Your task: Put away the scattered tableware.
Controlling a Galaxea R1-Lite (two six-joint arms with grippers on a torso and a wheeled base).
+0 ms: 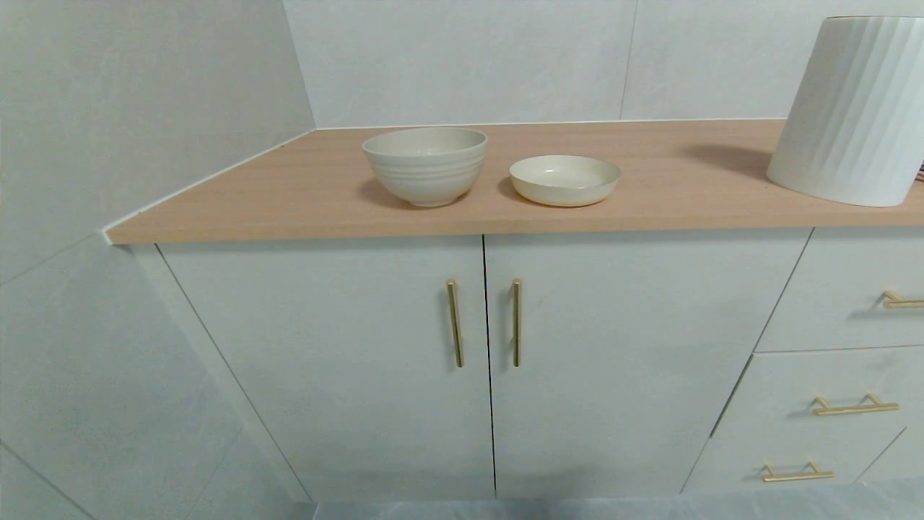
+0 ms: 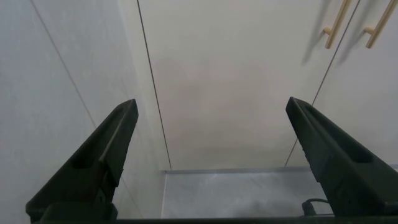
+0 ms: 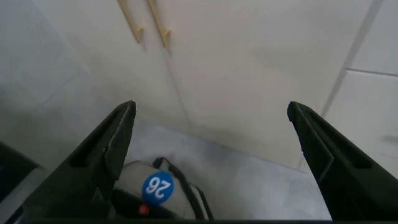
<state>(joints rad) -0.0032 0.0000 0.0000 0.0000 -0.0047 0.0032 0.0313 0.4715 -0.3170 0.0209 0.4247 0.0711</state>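
My left gripper (image 2: 211,104) and right gripper (image 3: 210,106) both hang wide open and empty, low down in front of the white cabinet doors (image 1: 346,347) with their brass bar handles (image 1: 455,323) at the seam. Up on the wooden countertop (image 1: 289,195), the ribbed bowl (image 1: 426,165) and shallow dish (image 1: 564,180) stand just beside each other, so I reckon grabbing one rim could bump the other, and the shut doors mean nowhere to stow yet. Further right there's a ribbed white container (image 1: 852,108), drawers (image 1: 816,390) below and a pale tiled wall (image 1: 469,58) behind.
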